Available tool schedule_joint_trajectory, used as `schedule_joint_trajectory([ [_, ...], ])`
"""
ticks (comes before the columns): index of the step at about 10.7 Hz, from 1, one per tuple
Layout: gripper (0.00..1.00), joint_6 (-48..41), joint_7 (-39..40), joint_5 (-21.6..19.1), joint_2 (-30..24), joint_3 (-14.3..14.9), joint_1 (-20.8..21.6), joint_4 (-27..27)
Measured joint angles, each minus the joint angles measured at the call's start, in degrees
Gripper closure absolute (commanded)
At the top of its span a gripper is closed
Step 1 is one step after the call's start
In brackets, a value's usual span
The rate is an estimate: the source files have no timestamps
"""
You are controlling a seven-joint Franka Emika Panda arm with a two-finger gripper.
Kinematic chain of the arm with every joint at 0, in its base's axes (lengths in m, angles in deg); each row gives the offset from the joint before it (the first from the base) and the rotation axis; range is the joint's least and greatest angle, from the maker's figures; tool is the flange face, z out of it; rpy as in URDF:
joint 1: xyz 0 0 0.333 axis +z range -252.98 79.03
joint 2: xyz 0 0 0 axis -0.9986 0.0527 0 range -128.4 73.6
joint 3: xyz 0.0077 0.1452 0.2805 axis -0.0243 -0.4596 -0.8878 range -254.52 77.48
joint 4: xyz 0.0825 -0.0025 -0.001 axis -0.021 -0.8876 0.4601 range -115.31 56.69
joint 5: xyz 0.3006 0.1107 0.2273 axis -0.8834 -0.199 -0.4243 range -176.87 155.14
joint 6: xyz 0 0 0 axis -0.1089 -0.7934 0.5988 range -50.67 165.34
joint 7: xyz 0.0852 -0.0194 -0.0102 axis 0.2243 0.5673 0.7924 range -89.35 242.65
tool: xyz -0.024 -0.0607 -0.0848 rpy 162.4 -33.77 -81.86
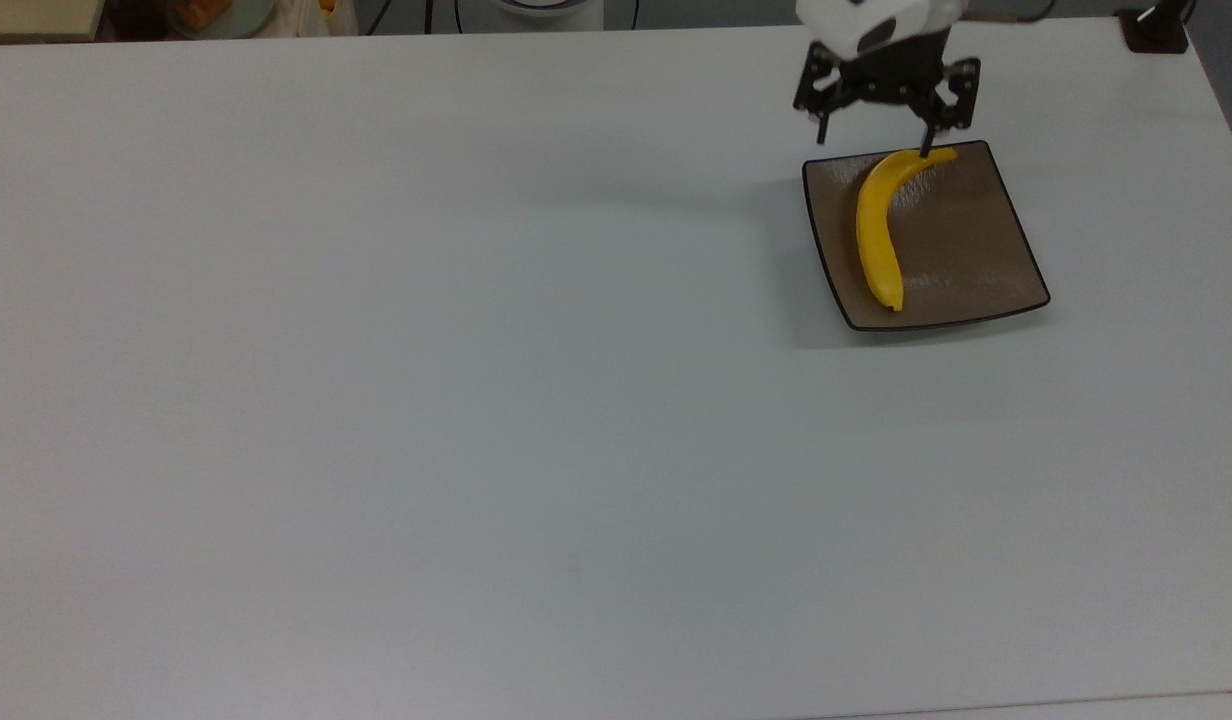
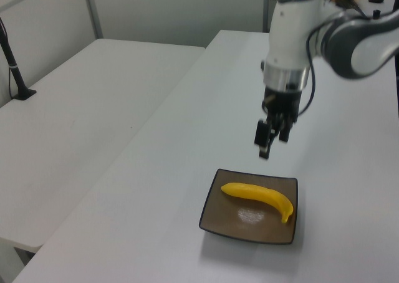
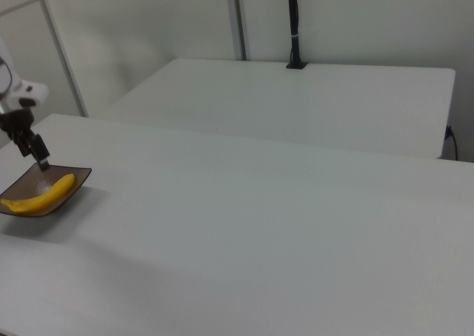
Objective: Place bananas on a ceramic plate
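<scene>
My gripper (image 1: 874, 132) hangs w/ fingers spread wide, nothing between them, up in the air above the plate's far edge in the top view (clear gap under it in the left view). Banana (image 1: 878, 228) lies flat on the ceramic plate (image 1: 976, 250), toward the top view's left half, stem near the upper rim. Plate sits on the white table (image 1: 476, 400), near the top view's upper right corner.

Bright, even overhead light; glare on the ceramic plate (image 2: 251, 216), soft shadow beside it.
</scene>
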Motion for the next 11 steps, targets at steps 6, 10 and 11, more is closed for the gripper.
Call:
schedule_joint_trajectory([
  [6,0.00,-21.75,22.26,2.92,-12.24,8.30,-6.13,6.52],
  [10,0.00,-21.81,39.26,1.66,-12.40,15.44,-7.60,6.44],
  [11,0.00,-21.81,42.60,0.54,-12.25,16.78,-7.61,6.43],
])
